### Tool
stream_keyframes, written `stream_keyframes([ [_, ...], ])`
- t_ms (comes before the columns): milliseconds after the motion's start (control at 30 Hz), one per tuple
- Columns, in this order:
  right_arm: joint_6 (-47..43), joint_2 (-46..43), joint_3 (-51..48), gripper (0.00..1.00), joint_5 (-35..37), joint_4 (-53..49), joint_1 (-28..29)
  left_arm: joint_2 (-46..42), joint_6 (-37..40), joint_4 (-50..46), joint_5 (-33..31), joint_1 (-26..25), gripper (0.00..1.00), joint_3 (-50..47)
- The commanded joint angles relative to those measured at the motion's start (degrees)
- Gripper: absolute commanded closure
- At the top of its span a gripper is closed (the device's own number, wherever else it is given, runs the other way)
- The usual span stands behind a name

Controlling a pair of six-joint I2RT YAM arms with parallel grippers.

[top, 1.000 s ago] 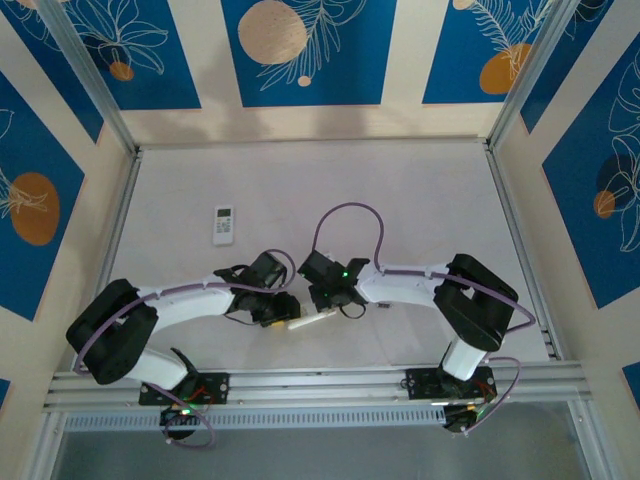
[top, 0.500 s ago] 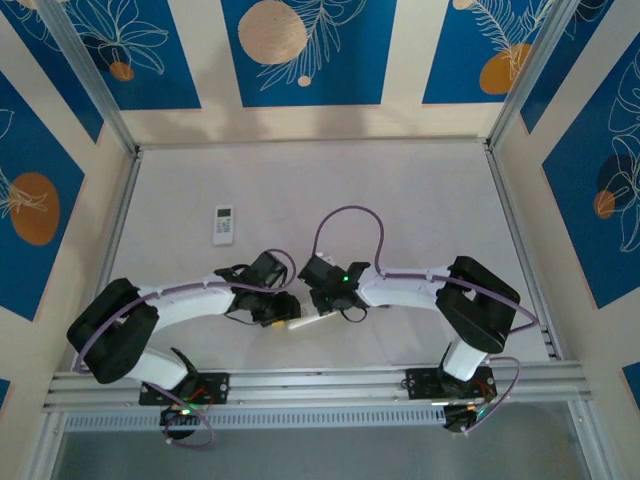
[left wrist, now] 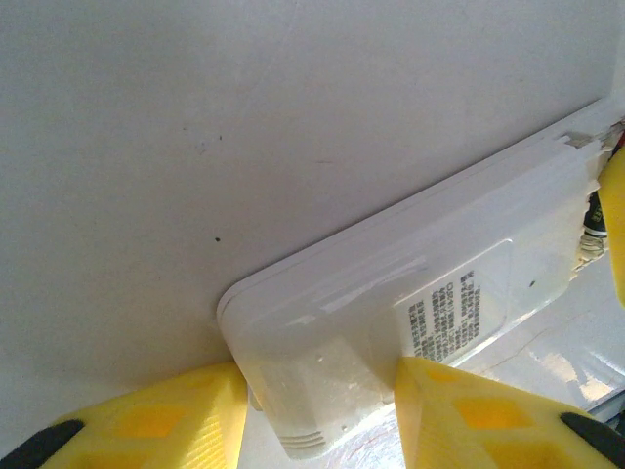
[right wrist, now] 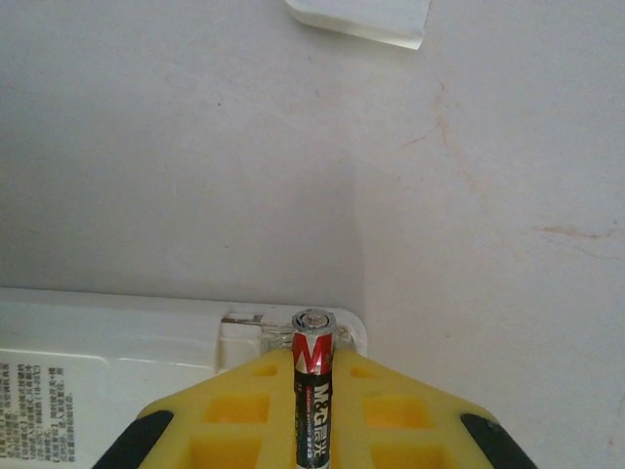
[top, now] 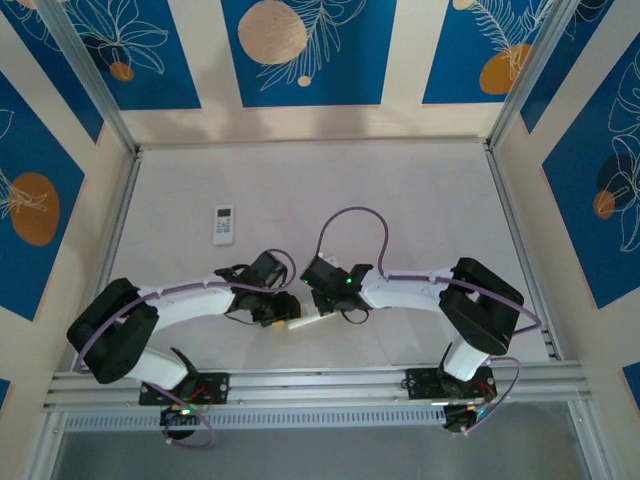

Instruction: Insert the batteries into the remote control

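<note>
Far left on the tabletop (top: 420,200), a small white remote (top: 223,224) lies alone, well apart from both arms; its buttons are too small to make out. My left fingers (top: 279,314) are partly closed on the remote control (left wrist: 410,293), one yellow pad at its short near end, the other at a long side, back face up. That end shows whole, just above the bottom of the left wrist view. The print on its label (left wrist: 451,313) is too fine to read. Its far end runs out of frame at the right, half hidden behind a yellow edge. From above, the remote control shows as a pale sliver between the two grippers, near the front edge. My right fingers (top: 316,306) are pinched nearly closed on one battery (right wrist: 312,391), dark with a red band, metal cap pointing away from the wrist. Its lower part is cut off by the frame. The cap sits at the open recess in the remote control's end; contact or gap, I cannot tell. A white flat piece (right wrist: 361,20) lies farther out, cropped by the top edge.
</note>
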Motion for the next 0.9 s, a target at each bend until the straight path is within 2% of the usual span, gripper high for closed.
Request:
stream_keyframes([
  [0,1.6,-0.81,-2.67,0.86,-1.58,-5.95,0.7,1.5,0.92,0.02,-1.78,-0.86,0.57,-0.54],
  [400,3.39,-0.83,-3.39,0.85,-2.02,-5.42,0.97,1.81,0.83,0.05,-1.64,-0.89,0.57,-0.52],
  [633,2.83,-0.83,-1.33,0.73,-1.81,-6.69,0.98,2.03,0.87,0.31,-1.46,-0.91,0.57,-0.45],
  [867,2.18,-1.99,0.83,0.7,-1.75,-7.47,0.63,1.94,0.88,0.29,-1.64,-0.86,0.57,-0.87],
])
